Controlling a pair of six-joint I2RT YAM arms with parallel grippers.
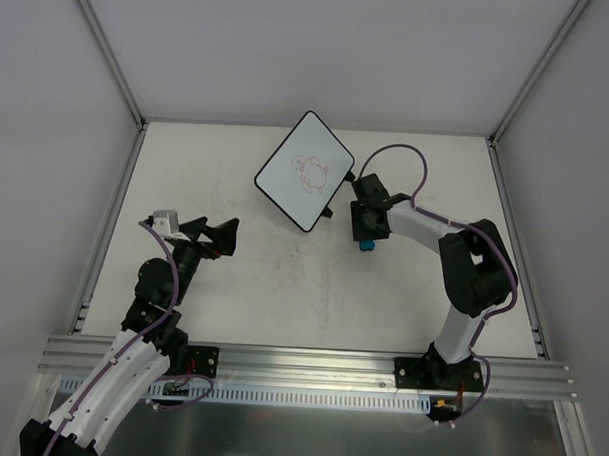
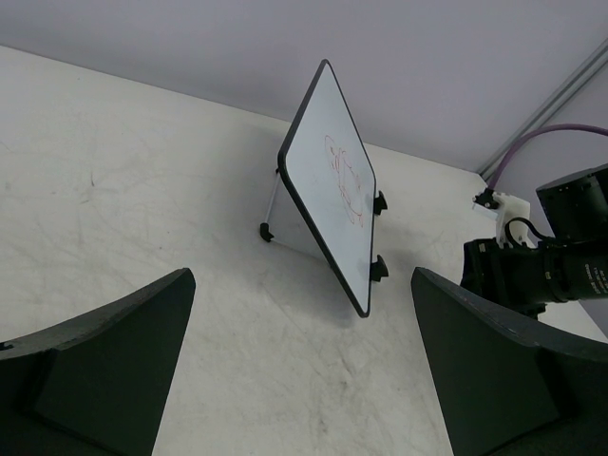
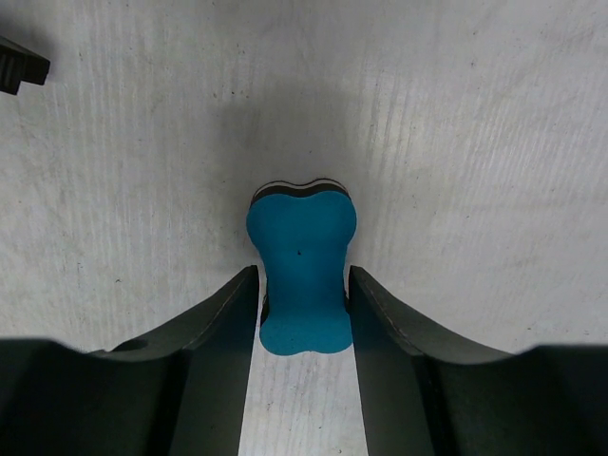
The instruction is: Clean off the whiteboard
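Right end effector (image 1: 367,235) pinches the blue eraser (image 1: 367,246) across its narrow waist, a finger pressed to each side in the right wrist view (image 3: 302,275); whether the block has left the surface (image 1: 282,287) I cannot tell. At the centre of the job, the whiteboard (image 1: 307,170) sits in the upper middle of the top view, turned cornerwise. The left wrist view shows it (image 2: 332,180) propped at a steep slant on a thin leg, with the reddish doodle (image 2: 347,180) whole across its face. The eraser lies just beside the board's lower right edge in the top view, apart from it. By my reading, the step in hand is the pickup of the eraser, and no wiping has begun. The next move calls for raising the block, carrying it toward the upper left of the top view, and turning the wrist so the wiping face meets the slanted board flat. Pressure should be light, since a board on so slender a prop could slide or tip. The right arm rises from its base at the lower right, elbow folded out to the right edge, forearm stretched up-left, wrist pointing down. Farther out, the left end effector (image 1: 216,235) is held high in the left-centre of the top view, spread wide and empty, aimed at the board and well apart from it.
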